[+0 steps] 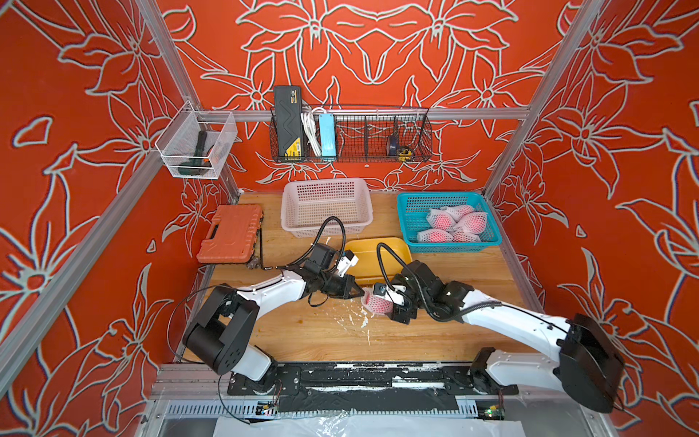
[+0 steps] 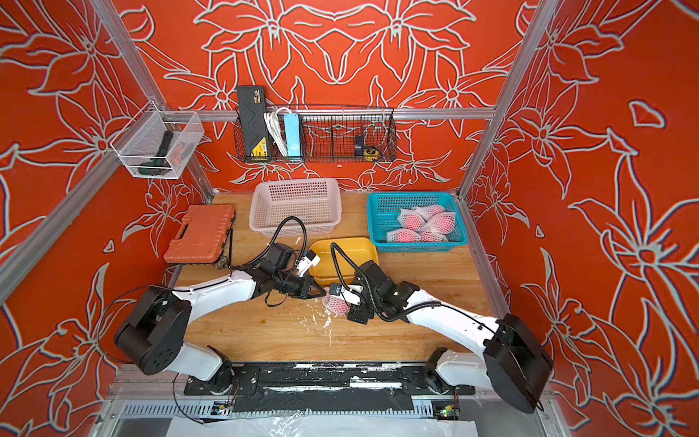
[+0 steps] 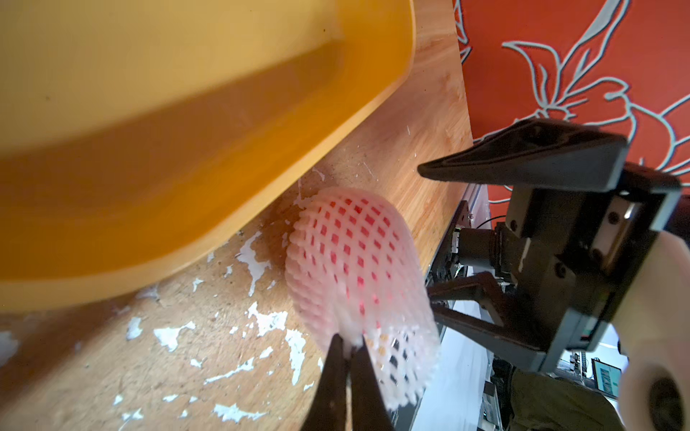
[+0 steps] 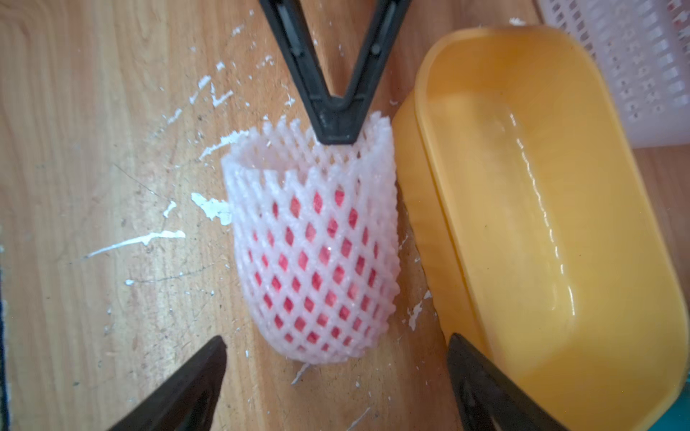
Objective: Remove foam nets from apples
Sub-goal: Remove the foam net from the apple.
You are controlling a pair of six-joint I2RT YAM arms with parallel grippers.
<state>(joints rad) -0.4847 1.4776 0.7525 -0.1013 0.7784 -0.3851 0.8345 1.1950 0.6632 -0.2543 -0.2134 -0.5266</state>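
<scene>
Right wrist view: my left gripper [image 4: 336, 128] clamps the rim of the foam net [image 4: 317, 239], apple [image 4: 316, 203] inside. My right gripper [image 4: 336, 339] stands wide open.

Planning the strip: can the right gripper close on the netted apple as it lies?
Probably yes: right gripper is open, fingers straddling the netted apple; left gripper only pinches the net at its end. Yellow tub crowds one finger.

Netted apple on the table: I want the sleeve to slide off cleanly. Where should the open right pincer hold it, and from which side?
Probably the bulging end where the apple fills the foam net. The left pincer is shut on the loose empty rim, so the right pincer should come from the opposite end, one finger on each flank.
</scene>
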